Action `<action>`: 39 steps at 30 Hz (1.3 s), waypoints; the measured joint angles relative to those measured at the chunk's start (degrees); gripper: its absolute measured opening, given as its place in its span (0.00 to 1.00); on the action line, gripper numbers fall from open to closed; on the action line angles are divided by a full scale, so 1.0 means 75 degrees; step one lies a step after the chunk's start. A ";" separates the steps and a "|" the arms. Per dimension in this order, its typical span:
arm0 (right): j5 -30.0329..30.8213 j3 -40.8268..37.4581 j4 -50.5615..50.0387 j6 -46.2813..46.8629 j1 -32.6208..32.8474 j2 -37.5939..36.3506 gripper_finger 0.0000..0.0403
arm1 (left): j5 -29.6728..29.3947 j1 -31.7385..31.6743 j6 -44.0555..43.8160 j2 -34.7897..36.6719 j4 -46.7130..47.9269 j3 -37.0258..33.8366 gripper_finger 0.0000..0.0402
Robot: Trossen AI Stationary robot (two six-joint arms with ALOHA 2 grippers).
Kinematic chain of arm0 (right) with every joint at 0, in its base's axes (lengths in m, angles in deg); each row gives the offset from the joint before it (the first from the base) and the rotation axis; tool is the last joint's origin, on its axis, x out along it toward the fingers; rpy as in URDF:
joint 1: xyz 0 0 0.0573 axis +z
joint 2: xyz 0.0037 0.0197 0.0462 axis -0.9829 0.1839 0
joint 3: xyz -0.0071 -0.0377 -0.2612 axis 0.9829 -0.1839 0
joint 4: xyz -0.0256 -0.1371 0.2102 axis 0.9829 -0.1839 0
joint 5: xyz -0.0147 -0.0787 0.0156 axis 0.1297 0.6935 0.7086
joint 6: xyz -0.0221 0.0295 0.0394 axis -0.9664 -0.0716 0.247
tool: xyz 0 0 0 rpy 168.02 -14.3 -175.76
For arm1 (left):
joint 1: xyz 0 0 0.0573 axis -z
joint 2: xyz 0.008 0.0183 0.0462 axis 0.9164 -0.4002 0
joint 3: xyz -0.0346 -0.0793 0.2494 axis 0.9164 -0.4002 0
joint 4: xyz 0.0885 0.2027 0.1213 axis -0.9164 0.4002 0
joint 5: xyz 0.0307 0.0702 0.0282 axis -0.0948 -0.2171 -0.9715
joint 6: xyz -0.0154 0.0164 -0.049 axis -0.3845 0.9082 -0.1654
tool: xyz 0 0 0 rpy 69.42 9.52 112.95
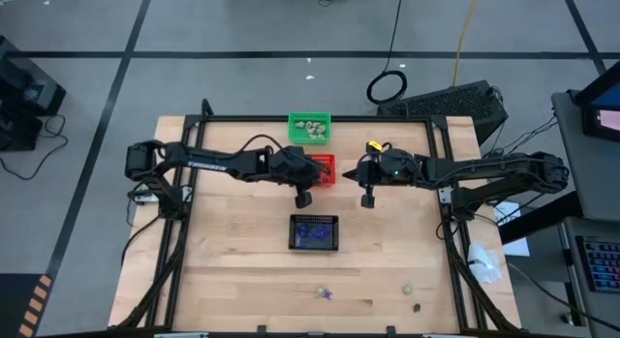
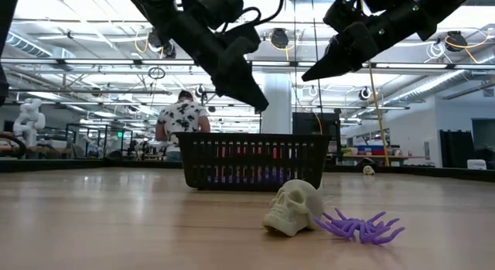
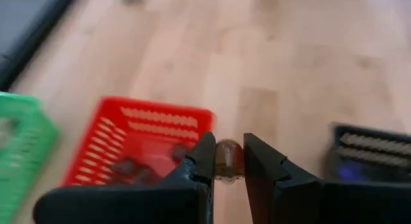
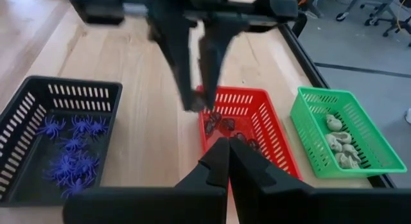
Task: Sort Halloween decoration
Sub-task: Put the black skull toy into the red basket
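From above, we see both arms meeting over the middle of the tabletop (image 1: 232, 270): the left claw (image 1: 303, 199) hangs at the near edge of the red basket (image 1: 323, 169), the right claw (image 1: 368, 199) just to its right, well clear of the black basket (image 1: 316, 232) nearer us. Only the left wrist view shows what that claw carries: a small dark brown trinket (image 3: 228, 161) pinched between its two fingers (image 3: 203, 156), above bare wood beside the red basket. The right wrist view shows the right claw pressed closed with nothing between its tips, and it lets us read the baskets' contents most clearly: purple spiders (image 4: 70, 150) in the black one, dark pieces (image 4: 226, 126) in the red one, pale cream pieces (image 4: 340, 144) in the green basket (image 4: 379, 144). At tabletop height we find a cream skull (image 2: 294, 208) touching a purple spider (image 2: 362, 227) near the front edge; from overhead these shrink to specks, as do two more small pieces (image 1: 412, 297) to the right, whose shapes we cannot make out. A person (image 2: 182, 119) stands in the room behind, back turned.
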 joint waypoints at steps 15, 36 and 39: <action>0.0005 0.0000 0.0459 -0.0304 -0.0015 0.0000 0.00 | -0.1070 -0.0272 -0.0550 -0.0312 -0.0451 0.0000 0.11; 0.0040 0.0000 0.0479 -0.0317 -0.0017 0.0000 0.00 | -0.1291 -0.0354 -0.0792 -0.1067 -0.0819 0.0184 0.11; 0.0040 0.0000 0.0483 -0.0265 -0.0017 0.0000 0.00 | -0.1291 -0.0351 -0.0792 -0.1067 -0.0811 0.0184 0.14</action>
